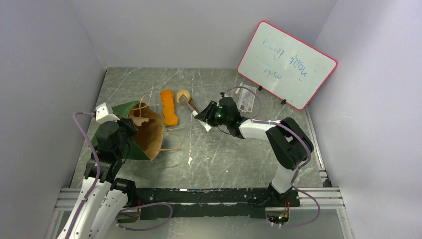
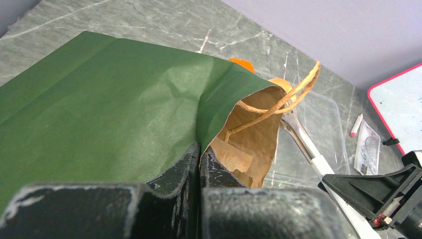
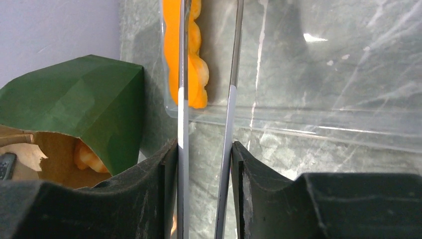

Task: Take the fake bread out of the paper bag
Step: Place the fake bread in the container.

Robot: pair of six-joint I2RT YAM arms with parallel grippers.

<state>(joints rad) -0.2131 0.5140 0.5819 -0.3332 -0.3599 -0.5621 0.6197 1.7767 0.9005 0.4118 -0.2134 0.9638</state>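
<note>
The paper bag lies on its side at the left, dark green outside and brown inside, with its mouth facing right. My left gripper is shut on the bag's rim and holds the mouth open. A small orange bread piece shows inside the bag. A long orange loaf and a round tan bun lie outside, to the right of the bag. My right gripper is partly open around a pair of metal tongs. The tong tips reach the bun; I cannot tell whether they grip it.
A clear plastic sheet lies under the loaf. A pink-framed whiteboard leans at the back right, with a small packet and a marker in front of it. Grey walls enclose the table.
</note>
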